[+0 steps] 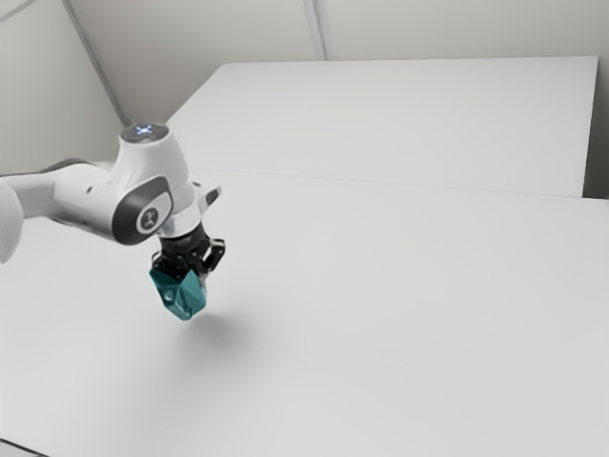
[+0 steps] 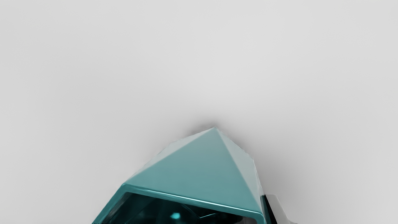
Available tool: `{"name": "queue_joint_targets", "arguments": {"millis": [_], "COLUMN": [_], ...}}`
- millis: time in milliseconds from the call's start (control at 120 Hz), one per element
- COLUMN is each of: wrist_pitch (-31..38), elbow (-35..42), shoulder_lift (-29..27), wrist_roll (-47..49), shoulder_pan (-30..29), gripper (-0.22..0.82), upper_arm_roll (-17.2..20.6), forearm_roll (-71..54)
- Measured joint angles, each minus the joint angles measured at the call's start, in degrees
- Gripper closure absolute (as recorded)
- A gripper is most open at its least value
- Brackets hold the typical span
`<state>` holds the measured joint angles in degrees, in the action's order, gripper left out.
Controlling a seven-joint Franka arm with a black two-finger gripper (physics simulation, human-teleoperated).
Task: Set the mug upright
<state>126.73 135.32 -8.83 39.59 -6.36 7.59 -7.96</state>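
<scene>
White table (image 1: pixel 428 314), pale walls (image 1: pixel 457 29) beyond, slim grey strip (image 1: pixel 320 29).

The teal, many-faceted mug (image 2: pixel 192 174) looks smooth and glossy, its rim (image 2: pixel 192 199) catching a bright, glassy line; the broad white tabletop (image 1: pixel 409 305) is smooth and matt; the rounded white arm (image 1: pixel 152 169) has a smooth, plastic-looking shell.

Open tabletop (image 1: pixel 409 314) stretches to the exterior view's right of the teal mug (image 1: pixel 181 293), leaving room to pass; the robot arm (image 1: pixel 81 197) blocks the left.
</scene>
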Motion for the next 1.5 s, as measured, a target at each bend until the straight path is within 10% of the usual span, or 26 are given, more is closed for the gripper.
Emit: {"name": "queue_joint_targets", "arguments": {"millis": [767, 1075, 1500], "wrist_pitch": [4.7, 4.7, -1.7], "elbow": [-0.8, -0.9, -3.7], "shoulder_lift": [8.5, 6.7, -0.8], "wrist_roll": [15.6, 17.3, 18.5], "shoulder_pan": [0.2, -0.2, 0.5], "gripper": [0.78, 0.22, 0.03], "upper_arm_roll": [-0.2, 0.1, 1.6], "forearm_roll": [-0.2, 0.0, 0.1]}}
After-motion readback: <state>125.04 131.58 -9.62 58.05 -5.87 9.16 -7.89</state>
